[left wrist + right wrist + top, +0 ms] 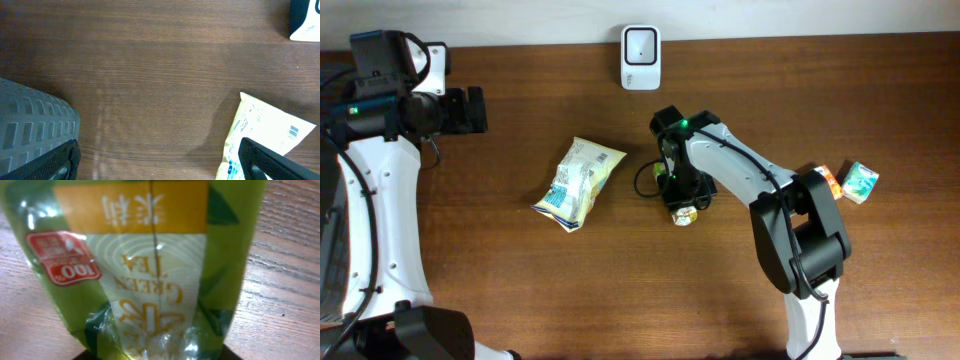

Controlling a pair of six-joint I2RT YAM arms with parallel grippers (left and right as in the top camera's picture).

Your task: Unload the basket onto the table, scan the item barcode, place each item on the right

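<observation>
The right gripper [678,192] stands straight over the tea [686,214], low on the table [520,300]. Its wrist camera is filled by the pack's green front, with the lettering upside down. The fingers are hidden by the pack, so I cannot tell whether they are clenched on it or only straddling it. The left gripper [472,110] hangs released with its fingers wide, well off to the side.

This looks like the pick-up, with the scan itself not yet done. A good grasp would be square across the pack's width, firm enough that the glossy film does not slip (it looks slick and soft, so it may crumple). No barcode shows on the face toward the wrist, so it is probably on the far side or the seam. The lift should therefore leave room to turn the pack. The scanner [640,45] sits ahead of the gripper, near the table's far edge. Carry the tea there high, clear of the bag [578,182] lying beside the gripper, and hold the coded face flat to the scanner's window.
</observation>
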